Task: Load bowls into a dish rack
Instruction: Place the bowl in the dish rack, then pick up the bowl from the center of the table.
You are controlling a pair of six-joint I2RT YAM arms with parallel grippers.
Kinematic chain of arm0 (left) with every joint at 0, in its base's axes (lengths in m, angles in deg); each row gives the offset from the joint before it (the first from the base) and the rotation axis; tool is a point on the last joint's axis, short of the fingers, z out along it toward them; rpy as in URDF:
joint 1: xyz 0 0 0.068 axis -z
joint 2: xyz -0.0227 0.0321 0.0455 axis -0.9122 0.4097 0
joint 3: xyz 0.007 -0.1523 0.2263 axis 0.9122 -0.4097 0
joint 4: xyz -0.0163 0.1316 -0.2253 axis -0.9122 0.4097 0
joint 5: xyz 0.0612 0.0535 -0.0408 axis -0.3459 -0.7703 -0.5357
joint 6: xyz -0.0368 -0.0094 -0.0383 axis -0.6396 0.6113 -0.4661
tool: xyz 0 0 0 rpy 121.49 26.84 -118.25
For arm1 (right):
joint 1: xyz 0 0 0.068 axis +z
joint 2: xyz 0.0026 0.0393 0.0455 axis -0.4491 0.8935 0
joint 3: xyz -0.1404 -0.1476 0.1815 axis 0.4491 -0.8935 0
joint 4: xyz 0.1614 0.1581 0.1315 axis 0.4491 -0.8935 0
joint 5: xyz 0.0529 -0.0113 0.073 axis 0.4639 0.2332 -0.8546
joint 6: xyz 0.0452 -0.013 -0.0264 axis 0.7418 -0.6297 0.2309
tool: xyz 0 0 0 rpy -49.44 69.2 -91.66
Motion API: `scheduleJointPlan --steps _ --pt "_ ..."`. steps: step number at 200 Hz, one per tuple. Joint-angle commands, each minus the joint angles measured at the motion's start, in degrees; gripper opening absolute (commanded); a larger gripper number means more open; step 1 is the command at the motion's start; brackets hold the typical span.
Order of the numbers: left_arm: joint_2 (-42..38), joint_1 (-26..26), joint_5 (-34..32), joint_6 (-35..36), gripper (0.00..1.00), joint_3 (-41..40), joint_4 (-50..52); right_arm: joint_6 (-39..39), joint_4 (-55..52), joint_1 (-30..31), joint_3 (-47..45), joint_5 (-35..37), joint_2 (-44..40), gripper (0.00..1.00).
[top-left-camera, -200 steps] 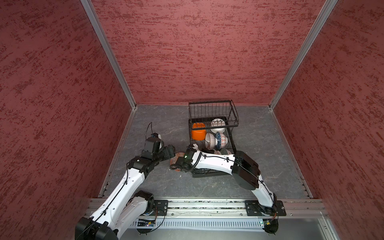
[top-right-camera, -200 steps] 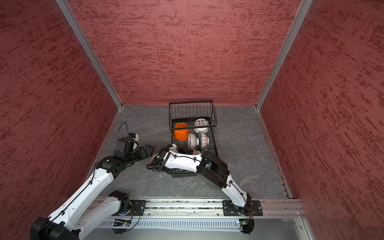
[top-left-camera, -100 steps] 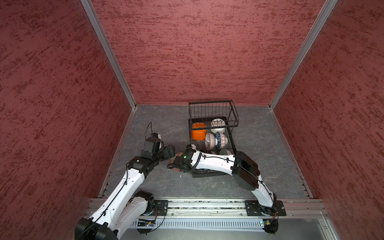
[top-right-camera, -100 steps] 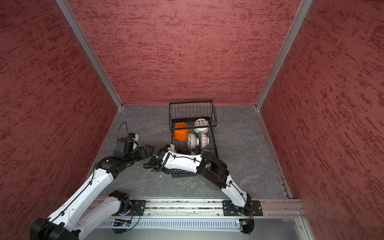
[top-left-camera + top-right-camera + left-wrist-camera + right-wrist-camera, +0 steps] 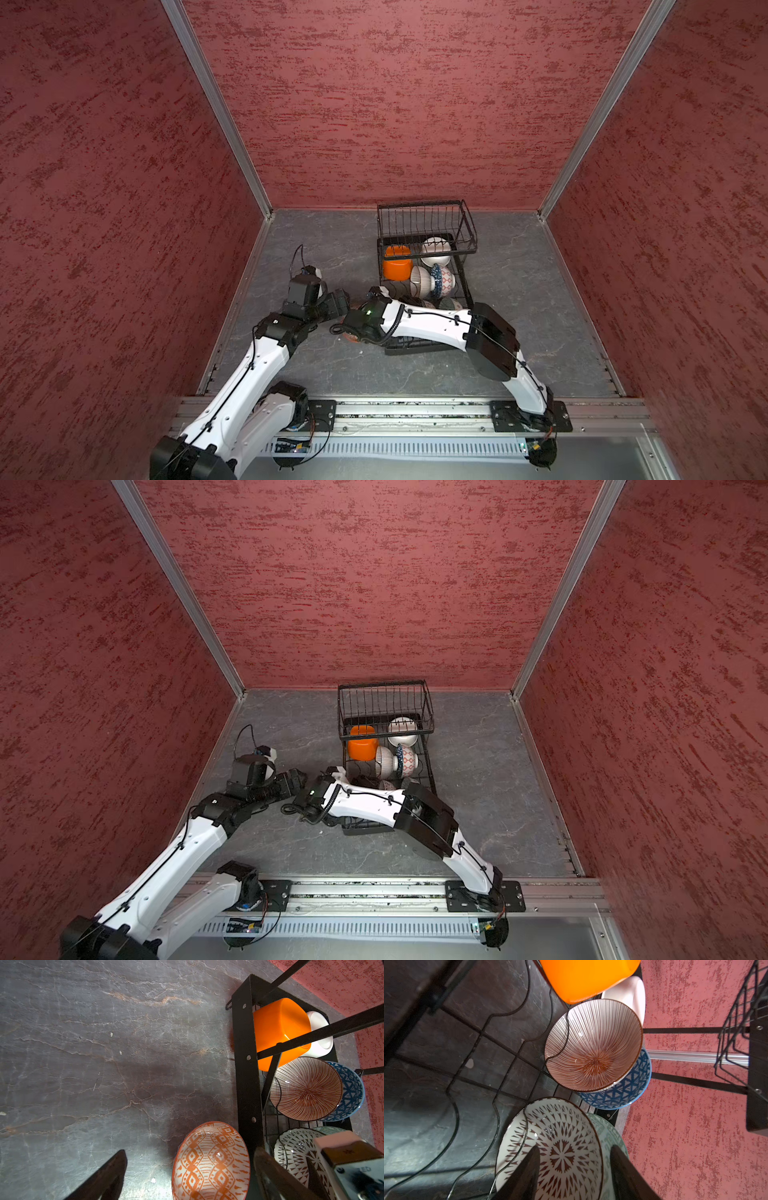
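Right gripper [image 5: 575, 1147] stands with jaws apart astride the rim of a brown star-patterned bowl [image 5: 550, 1122]. That bowl sits on edge in the near slots of the dish rack [image 5: 428, 203], against a green-patterned bowl [image 5: 611, 1136]. Farther along sit a striped bowl [image 5: 593, 1047], a blue-patterned bowl [image 5: 618, 1093], an orange bowl [image 5: 397, 264] and a white bowl [image 5: 435, 245]. Left gripper [image 5: 190, 1150], jaws wide, flanks an orange-patterned bowl [image 5: 211, 1167] lying on the table [image 5: 83, 1043] just left of the rack.

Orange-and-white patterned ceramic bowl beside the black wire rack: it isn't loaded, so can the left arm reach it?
Probably yes: the left hand is open, the bowl lies between its fingers; the rack frame crowds one finger.
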Motion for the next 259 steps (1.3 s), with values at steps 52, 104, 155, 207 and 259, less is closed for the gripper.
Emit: scheduleJointPlan --steps 52,104,155,207,259 --pt "-0.05 -0.56 0.51 -0.03 0.95 -0.03 -0.14 -1.45 6.04 -0.55 2.01 -1.85 -5.78 0.66" --pt "1.59 -0.55 -0.04 -1.38 0.95 2.2 4.91 -6.42 16.3 -2.02 -0.15 -6.82 -11.7 0.66" --pt "3.74 -0.5 0.33 -2.97 0.95 4.66 9.79 -8.98 30.72 -4.58 -7.63 -17.92 -20.4 0.66" --pt "7.65 -0.01 1.21 -5.31 0.93 6.06 13.22 -9.79 42.37 -7.11 -14.87 -25.62 -26.54 0.66" --pt "10.67 4.69 -2.09 -7.38 0.92 7.35 16.05 -11.78 47.18 -8.15 -16.97 -28.75 -27.19 0.67"
